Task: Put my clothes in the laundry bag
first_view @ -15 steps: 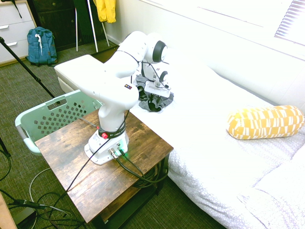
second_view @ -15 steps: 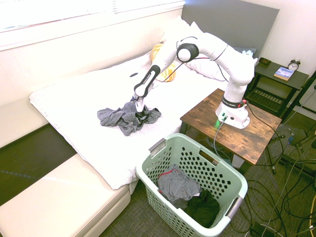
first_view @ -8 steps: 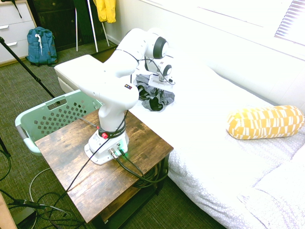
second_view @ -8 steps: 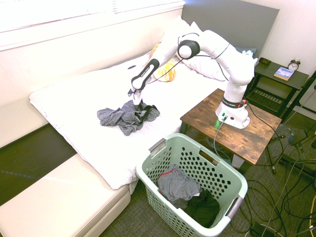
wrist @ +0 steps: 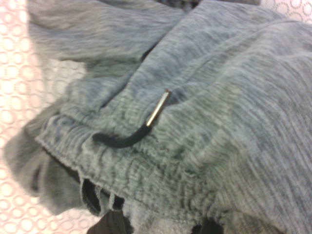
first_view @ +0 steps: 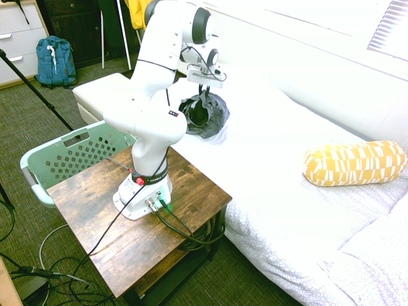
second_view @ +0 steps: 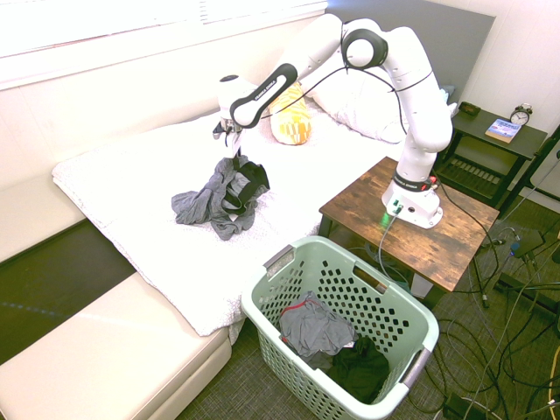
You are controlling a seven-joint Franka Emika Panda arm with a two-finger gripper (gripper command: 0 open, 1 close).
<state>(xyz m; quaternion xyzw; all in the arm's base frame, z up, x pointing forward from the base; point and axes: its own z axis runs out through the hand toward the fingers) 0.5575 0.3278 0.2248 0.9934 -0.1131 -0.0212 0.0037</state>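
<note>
only wrist view shows clothes [wrist: 195,112] drawstring's metal tip [wrist: 159,108].

Grey clothes [second_view: 223,194] hang half-lifted off the bed; mint laundry bag [second_view: 411,317] (holed) on floor.

White quilted bed [second_view: 166,254] carries the grey fabric clothes [second_view: 210,203], partly lifted, and a yellow-and-white patterned bolster pillow [first_view: 354,162].

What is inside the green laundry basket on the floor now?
In the laundry basket, seen from the second exterior view, lie a grey garment with red trim and a black garment. Whatever lies beneath them is covered. The first exterior view shows only its outer wall.
</note>
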